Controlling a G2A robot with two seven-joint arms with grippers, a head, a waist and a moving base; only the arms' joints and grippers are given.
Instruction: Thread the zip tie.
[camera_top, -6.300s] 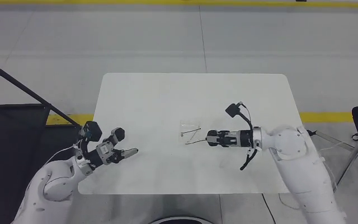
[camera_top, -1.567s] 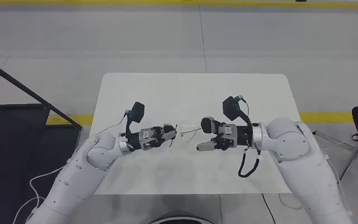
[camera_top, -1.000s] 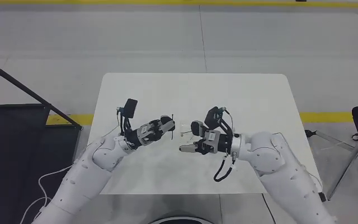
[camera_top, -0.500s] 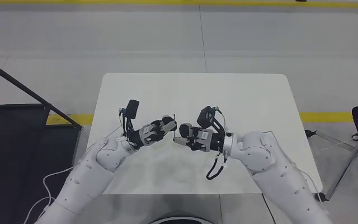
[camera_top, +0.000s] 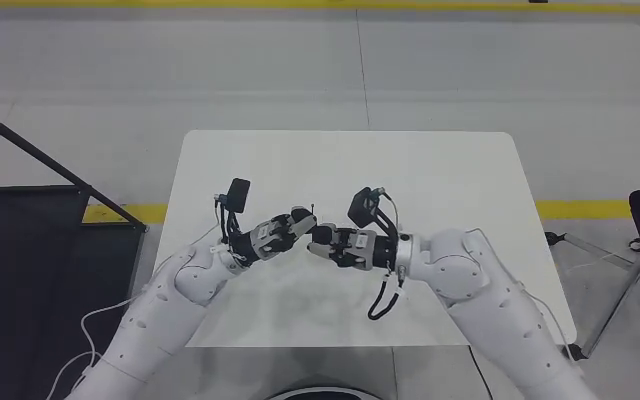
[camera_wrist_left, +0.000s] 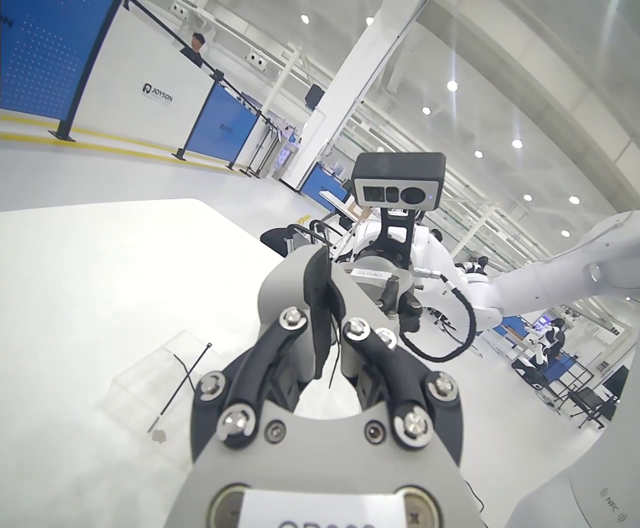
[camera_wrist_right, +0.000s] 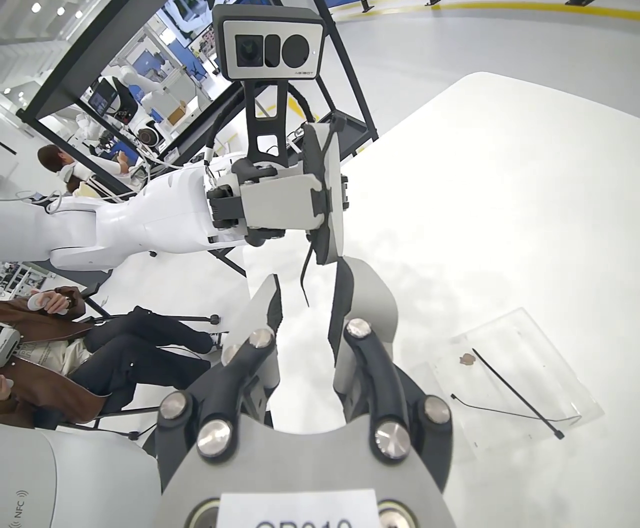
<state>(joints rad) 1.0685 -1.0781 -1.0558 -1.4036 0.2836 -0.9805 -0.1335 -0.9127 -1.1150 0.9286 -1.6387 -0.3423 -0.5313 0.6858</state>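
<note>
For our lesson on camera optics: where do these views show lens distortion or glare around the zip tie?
Left wrist view: the wide lens bows the hall's beams, ceiling lamps glare, and the white table washes out beside the thin black plastic zip tie. Right wrist view: the table glares bright. Top view: light is even, table edges straight.

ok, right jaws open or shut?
Open. In the right wrist view the right gripper has its jaws apart, and the zip tie, held by the left gripper, dangles into the gap.
</note>
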